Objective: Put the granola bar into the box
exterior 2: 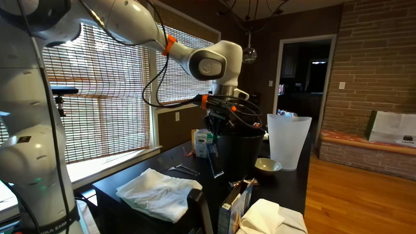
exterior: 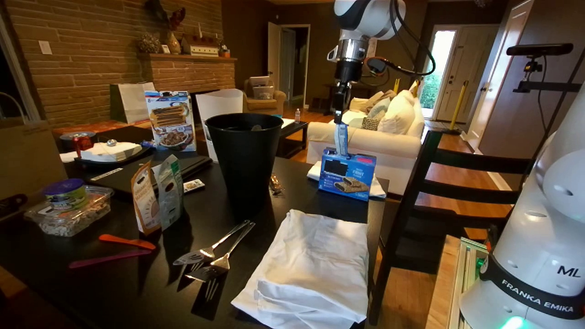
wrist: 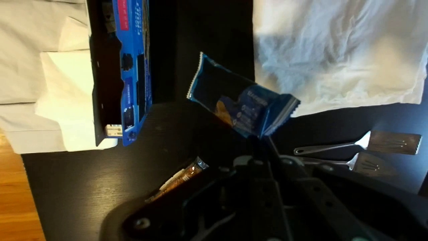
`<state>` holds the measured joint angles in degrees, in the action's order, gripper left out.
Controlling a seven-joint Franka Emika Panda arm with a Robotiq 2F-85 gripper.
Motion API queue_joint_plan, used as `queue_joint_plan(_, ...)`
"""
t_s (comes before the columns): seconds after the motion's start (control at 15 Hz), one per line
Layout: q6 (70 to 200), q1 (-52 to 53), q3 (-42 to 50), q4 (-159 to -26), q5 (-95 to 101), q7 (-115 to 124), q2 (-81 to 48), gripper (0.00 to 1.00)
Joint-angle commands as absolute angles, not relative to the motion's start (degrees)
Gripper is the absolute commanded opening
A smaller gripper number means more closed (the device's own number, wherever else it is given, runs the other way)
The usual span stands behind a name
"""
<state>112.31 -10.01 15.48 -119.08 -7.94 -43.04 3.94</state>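
Observation:
The granola bar (wrist: 230, 93), in a dark blue wrapper, hangs at a slant from my gripper (wrist: 262, 142), which is shut on its crimped end. In an exterior view the bar (exterior: 341, 139) dangles below the fingertips and its lower end overlaps the top edge of the bright-blue box (exterior: 349, 176). Seen from the wrist, the box (wrist: 132, 67) stands to the left with its top open and dark inside; dark table shows between it and the bar. Another exterior view has the bar (exterior 2: 214, 159) in front of the black bin, with the box (exterior 2: 232, 211) closer to the camera.
A tall black bin (exterior: 244, 160) stands close by, with a brown wrapped snack (wrist: 182, 177) at its foot. White cloth (exterior: 315, 265) and metal spatulas (exterior: 219, 262) lie on the table. A chair back (exterior: 466, 192) rises at the edge; a bowl (exterior 2: 268, 165) sits beyond the bin.

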Motion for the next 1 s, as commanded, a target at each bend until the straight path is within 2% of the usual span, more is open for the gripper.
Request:
queue_joint_plan(0.0, 108.0, -11.8, 16.4, -114.5, -9.9, -48.2, 1.7, 0.0)
queue_joint_plan(0.93, 104.0, -16.7, 17.2, -108.7, -8.2, -52.9, -4.5, 0.0)
